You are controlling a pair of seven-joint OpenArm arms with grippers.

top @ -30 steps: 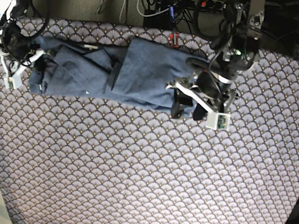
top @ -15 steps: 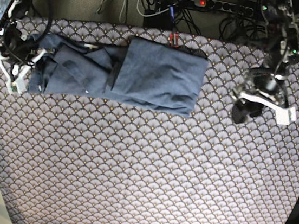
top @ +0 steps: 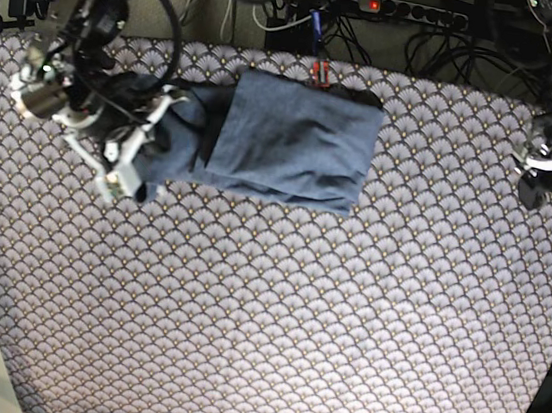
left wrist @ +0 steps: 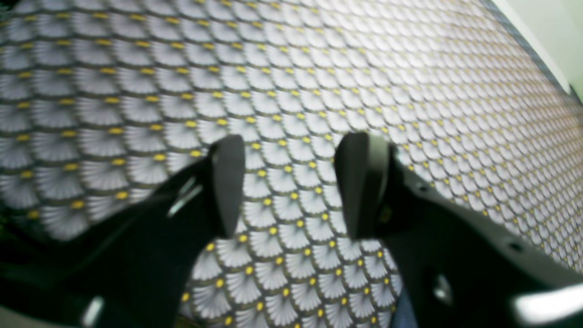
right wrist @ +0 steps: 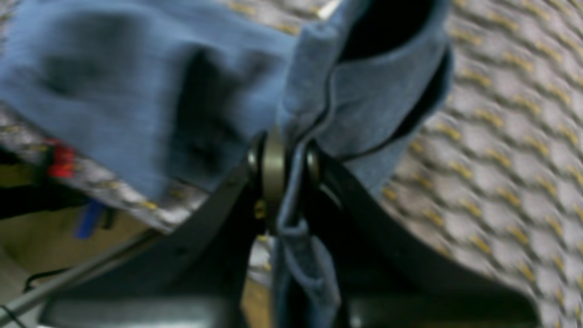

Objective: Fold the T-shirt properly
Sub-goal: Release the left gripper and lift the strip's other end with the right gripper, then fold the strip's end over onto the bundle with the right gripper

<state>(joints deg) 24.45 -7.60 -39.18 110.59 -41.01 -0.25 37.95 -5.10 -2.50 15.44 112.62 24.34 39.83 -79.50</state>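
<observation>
Right wrist view: right fingers (right wrist: 291, 164) clamp T-shirt (top: 294, 140) fold; left fingers (left wrist: 291, 182) wide over tablecloth (left wrist: 319, 68).

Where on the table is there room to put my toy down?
The whole near half of the tablecloth below the T-shirt is bare. So is the strip between the shirt's right edge and the open left gripper. It is crowded at the far left, where the right gripper pinches the shirt.
</observation>
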